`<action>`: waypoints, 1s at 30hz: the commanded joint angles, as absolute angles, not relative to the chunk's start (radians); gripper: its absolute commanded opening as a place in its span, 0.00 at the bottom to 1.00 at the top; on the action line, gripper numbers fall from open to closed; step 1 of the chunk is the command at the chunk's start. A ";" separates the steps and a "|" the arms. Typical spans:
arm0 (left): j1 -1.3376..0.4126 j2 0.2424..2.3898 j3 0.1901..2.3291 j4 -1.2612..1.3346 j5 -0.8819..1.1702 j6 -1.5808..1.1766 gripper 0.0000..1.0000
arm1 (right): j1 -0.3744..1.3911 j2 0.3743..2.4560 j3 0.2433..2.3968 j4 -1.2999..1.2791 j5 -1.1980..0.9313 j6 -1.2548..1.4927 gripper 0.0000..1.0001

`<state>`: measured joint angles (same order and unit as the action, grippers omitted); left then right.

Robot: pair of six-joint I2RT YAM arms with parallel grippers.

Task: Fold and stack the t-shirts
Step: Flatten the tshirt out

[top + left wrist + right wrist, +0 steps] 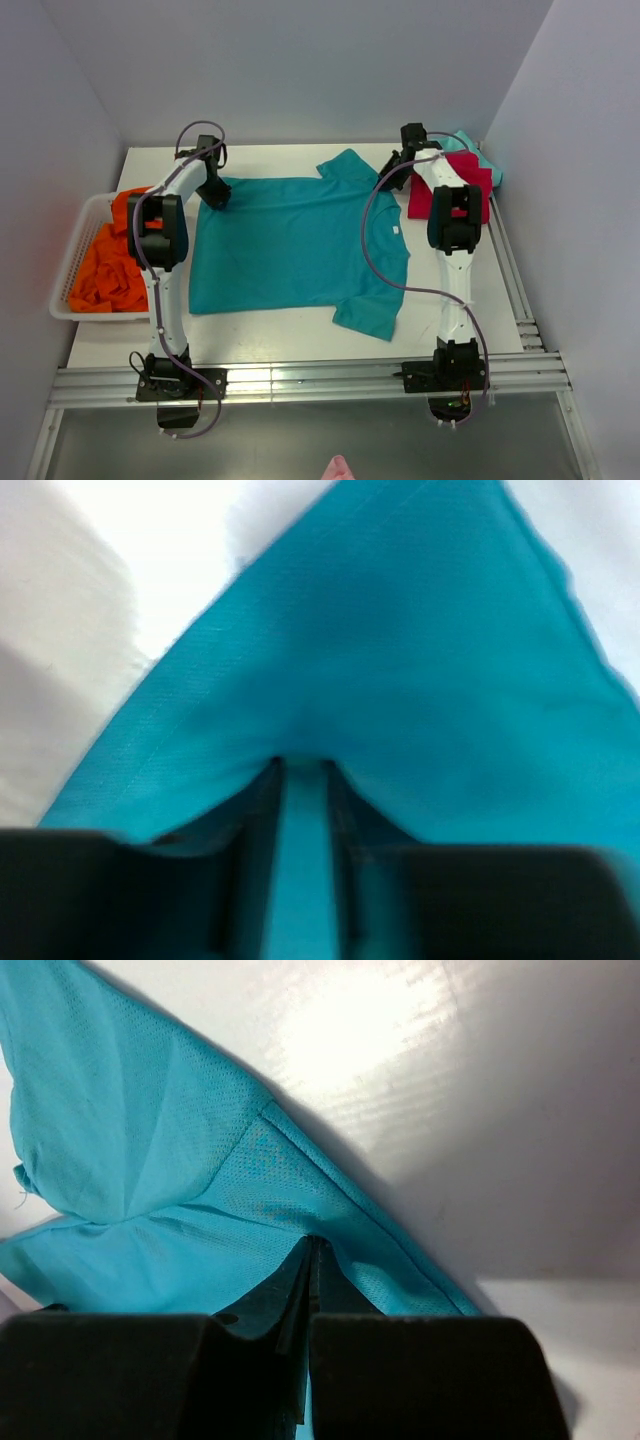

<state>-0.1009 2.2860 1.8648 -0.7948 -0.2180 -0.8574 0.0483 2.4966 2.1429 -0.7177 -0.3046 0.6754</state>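
The teal-blue t-shirt [300,245] lies spread flat in the middle of the table, its white neck label [397,232] toward the right. My left gripper [215,195] is opening at the shirt's far left corner; the left wrist view shows teal cloth [400,660] between the jaws [300,765]. My right gripper [395,165] is shut on the shirt's far right edge by the sleeve; the right wrist view shows the cloth [150,1160] tented up from the closed jaws [312,1242]. A red shirt [450,195] and a light-teal shirt [482,152] lie at the back right.
A white basket [70,262] at the table's left edge holds crumpled orange shirts [105,265]. Grey walls close in the back and both sides. Metal rails run along the near edge [320,380] and the right edge.
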 commanded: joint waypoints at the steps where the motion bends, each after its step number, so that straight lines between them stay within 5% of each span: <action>1: -0.101 2.310 1.830 -0.772 -0.150 -0.870 0.36 | 0.048 2.536 2.206 -0.704 -0.265 0.667 0.00; 6: -0.101 2.249 1.802 -0.767 -0.126 -0.897 0.54 | 0.040 2.562 2.250 -0.710 -0.258 0.661 0.00; 25: -0.100 2.097 1.744 -0.727 -0.103 -0.839 0.56 | -0.021 2.543 2.264 -0.718 -0.176 0.661 0.00; 26: -0.100 2.079 1.747 -0.715 -0.101 -0.831 0.57 | -0.021 2.527 2.266 -0.704 -0.176 0.655 0.03; 27: -0.100 2.068 1.755 -0.701 -0.103 -0.824 0.58 | -0.020 2.514 2.260 -0.695 -0.172 0.653 0.23; 30: -0.100 2.028 1.795 -0.684 -0.103 -0.795 0.59 | -0.018 2.438 2.241 -0.649 -0.144 0.643 0.62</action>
